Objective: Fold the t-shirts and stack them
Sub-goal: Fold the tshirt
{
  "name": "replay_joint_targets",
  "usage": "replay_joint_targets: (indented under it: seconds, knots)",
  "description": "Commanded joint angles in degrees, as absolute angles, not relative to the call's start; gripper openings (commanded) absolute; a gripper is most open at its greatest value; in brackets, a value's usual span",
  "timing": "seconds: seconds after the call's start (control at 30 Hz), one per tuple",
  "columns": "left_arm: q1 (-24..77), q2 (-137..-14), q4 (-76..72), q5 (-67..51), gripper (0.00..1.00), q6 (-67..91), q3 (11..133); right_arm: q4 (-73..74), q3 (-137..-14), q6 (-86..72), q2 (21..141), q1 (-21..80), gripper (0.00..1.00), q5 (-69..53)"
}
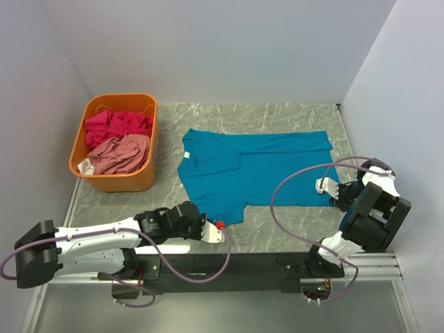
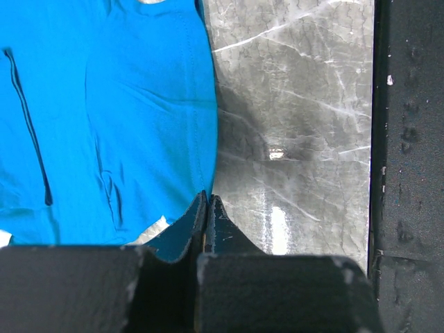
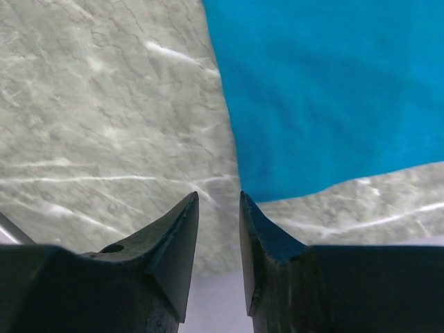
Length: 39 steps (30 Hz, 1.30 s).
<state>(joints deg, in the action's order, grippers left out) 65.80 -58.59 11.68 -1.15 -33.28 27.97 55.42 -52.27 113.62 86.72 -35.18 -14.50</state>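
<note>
The teal t-shirt [image 1: 263,166] lay lengthwise across the desk [image 1: 277,229], collar leftward; my left fingers [image 2: 198,222] pressed together at its edge, right fingers [image 3: 177,236] slightly apart.

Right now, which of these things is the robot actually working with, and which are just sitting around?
Part of the job:
teal-blue t-shirt, spread out flat

Just there:
magenta-pink t-shirt, crumpled
salmon-pink t-shirt, crumpled
orange basket, holding the two crumpled shirts
marble table, under everything
</note>
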Motion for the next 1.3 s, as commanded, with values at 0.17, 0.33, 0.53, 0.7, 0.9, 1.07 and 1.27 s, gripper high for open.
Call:
replay_joint_targets:
  seconds: [0.17,0.33,0.53,0.7,0.9,1.07,1.27]
  knots:
    - [65.57,-58.62,10.02,-0.97,0.00,-32.52,28.04,51.86,-51.24,135.00,89.38,-37.26,0.36,-15.03]
    - [65.48,-58.97,9.84,-0.79,0.00,-32.61,28.12,50.01,-51.06,135.18,90.44,-37.71,0.36,-14.50]
    - [65.39,-59.33,9.58,-0.97,0.00,-32.61,28.21,49.04,-51.42,134.91,92.11,-37.71,0.35,-14.59]
    - [65.21,-59.24,9.49,-0.97,0.00,-32.34,28.30,47.90,-50.80,134.74,93.08,-37.79,0.34,-14.15]
    - [65.13,-58.89,9.49,-0.97,0.00,-32.26,28.30,47.46,-50.89,134.21,94.65,-37.71,0.13,-14.06]
    - [65.13,-58.54,9.32,-1.14,0.01,-31.99,28.21,48.77,-52.29,132.63,95.62,-37.71,0.04,-14.85]
    - [64.78,-56.34,8.00,-0.97,0.00,-31.90,27.95,53.52,-55.10,130.34,94.31,-37.71,0.00,-19.68]
